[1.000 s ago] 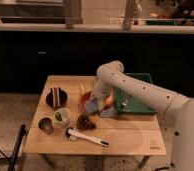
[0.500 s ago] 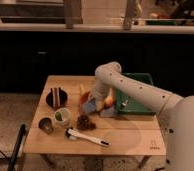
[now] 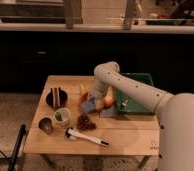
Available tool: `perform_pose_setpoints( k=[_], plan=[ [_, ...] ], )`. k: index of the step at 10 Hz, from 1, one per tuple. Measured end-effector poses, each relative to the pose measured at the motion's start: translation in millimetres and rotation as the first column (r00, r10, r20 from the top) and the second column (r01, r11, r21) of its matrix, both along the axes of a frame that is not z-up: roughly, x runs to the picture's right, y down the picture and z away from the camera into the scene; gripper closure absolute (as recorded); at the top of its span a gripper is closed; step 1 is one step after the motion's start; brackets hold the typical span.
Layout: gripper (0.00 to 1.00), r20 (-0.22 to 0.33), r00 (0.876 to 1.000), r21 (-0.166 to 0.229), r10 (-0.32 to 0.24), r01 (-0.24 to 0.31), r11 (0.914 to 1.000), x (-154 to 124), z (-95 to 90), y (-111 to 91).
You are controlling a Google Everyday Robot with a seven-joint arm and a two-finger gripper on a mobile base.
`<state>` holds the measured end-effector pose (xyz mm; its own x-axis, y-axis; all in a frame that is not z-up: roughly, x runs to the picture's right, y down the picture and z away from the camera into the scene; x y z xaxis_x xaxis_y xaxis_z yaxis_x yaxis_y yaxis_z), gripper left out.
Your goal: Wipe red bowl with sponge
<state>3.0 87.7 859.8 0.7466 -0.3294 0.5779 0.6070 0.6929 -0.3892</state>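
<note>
Gripper: the gripper [image 3: 94,99] hangs at the end of the white arm, low over the middle of the wooden table [image 3: 125,136], with the wrist sloping down to it from the elbow behind
Gripper state: shut; the sponge sits right at its end, so a grasp seems likely
Sponge: the sponge [image 3: 88,106] is a small blue-grey pad at the gripper's tip, on its near, picture-left side, touching it or very nearly
Red bowl: the red bowl [image 3: 109,100] lies directly beneath and behind the gripper; its red shows behind and to picture-left, while the round orange patch to picture-right is a separate fruit
Deciding relation: the bowl is already under the tool, and most of its visible surface lies behind and to picture-left of the sponge, so I judge a wiping stroke would run that way across the bowl
Sponge axis: its longer side seems to run roughly across the picture, tilted a little; contact with the bowl's surface cannot be told
Nearer arm: there is only the one arm, and it is already over the bowl
Close by: a pale grey-blue cloth [image 3: 110,112] just beside the gripper on its near right, and a brown cluster [image 3: 83,122] near on its near side
Farther off: a green tray [image 3: 138,95] to the right and a dark bowl with brown sticks [image 3: 56,97] to the left
</note>
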Motion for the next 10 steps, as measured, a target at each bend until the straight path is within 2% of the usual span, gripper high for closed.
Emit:
perform_pose_setpoints(
  k=[4,8,10],
  plan=[
    [1.0,-0.033,0.999,-0.001,0.005,-0.005,1.0,8,13.8,-11],
    [1.0,-0.085,0.996,0.033,0.034,-0.032,0.999,23,17.1,-30],
    [1.0,-0.11,0.992,0.057,0.062,-0.056,0.9968,33,26.2,-47]
  ],
)
